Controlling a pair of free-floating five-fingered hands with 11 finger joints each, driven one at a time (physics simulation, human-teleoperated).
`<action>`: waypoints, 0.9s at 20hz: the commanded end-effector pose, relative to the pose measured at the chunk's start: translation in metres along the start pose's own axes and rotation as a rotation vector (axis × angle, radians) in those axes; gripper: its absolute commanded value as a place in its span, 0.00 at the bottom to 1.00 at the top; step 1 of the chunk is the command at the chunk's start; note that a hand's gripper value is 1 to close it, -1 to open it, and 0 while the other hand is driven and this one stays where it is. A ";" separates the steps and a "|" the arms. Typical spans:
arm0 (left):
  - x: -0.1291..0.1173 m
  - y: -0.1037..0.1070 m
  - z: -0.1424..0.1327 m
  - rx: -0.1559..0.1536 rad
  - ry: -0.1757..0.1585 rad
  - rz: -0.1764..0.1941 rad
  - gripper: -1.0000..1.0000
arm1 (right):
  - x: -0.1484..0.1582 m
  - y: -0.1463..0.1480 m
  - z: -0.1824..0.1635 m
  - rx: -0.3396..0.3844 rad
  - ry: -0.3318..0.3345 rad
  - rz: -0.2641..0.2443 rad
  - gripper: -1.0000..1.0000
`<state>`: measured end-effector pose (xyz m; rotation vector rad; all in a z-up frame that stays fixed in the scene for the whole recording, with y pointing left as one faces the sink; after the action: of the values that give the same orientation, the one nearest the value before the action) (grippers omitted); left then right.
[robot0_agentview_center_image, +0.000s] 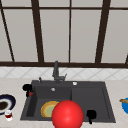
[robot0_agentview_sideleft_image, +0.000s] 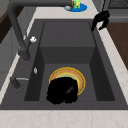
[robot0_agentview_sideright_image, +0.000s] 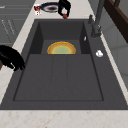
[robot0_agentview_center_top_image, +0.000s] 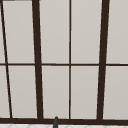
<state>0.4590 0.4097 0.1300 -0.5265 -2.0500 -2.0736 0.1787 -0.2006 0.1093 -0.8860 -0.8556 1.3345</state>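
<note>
My left hand (robot0_agentview_center_image: 27, 88) hovers at the sink's left rim, fingers curled down on a small red thing (robot0_agentview_center_image: 31, 94). The right side view has this hand (robot0_agentview_sideright_image: 64, 6) at the far end, with the red thing (robot0_agentview_sideright_image: 65, 16) at its fingertips. From the left it appears as a hand (robot0_agentview_sideleft_image: 62, 91) in front of the yellow-green plate (robot0_agentview_sideleft_image: 79, 79). That plate (robot0_agentview_center_image: 47, 108) lies in the left basin. My right hand (robot0_agentview_center_image: 91, 114) hangs over the sink's front right rim with relaxed fingers, holding nothing. A big red ball (robot0_agentview_center_image: 67, 115) hangs close before the front camera.
The black sink (robot0_agentview_center_image: 100, 100) has a drainboard on the right and a dark tap (robot0_agentview_center_image: 56, 71) behind. A dark blue plate (robot0_agentview_center_image: 6, 102) and a small red-and-white cup (robot0_agentview_center_image: 8, 115) stand on the left counter. A blue plate (robot0_agentview_center_image: 125, 105) lies on the right counter.
</note>
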 end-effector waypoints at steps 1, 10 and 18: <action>0.008 0.011 0.028 -0.009 -0.015 0.005 1.00 | 0.000 0.000 0.000 0.000 0.000 0.000 0.50; 0.024 0.016 0.090 -0.012 -0.017 0.001 1.00 | 0.000 0.000 0.000 0.000 0.000 0.000 0.50; 0.032 0.013 0.151 -0.006 -0.015 0.001 1.00 | 0.000 0.000 0.000 0.000 0.000 0.000 0.50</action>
<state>0.4528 0.5402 0.1516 -0.5287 -2.0494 -2.0741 0.1787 -0.2006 0.1093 -0.8860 -0.8556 1.3345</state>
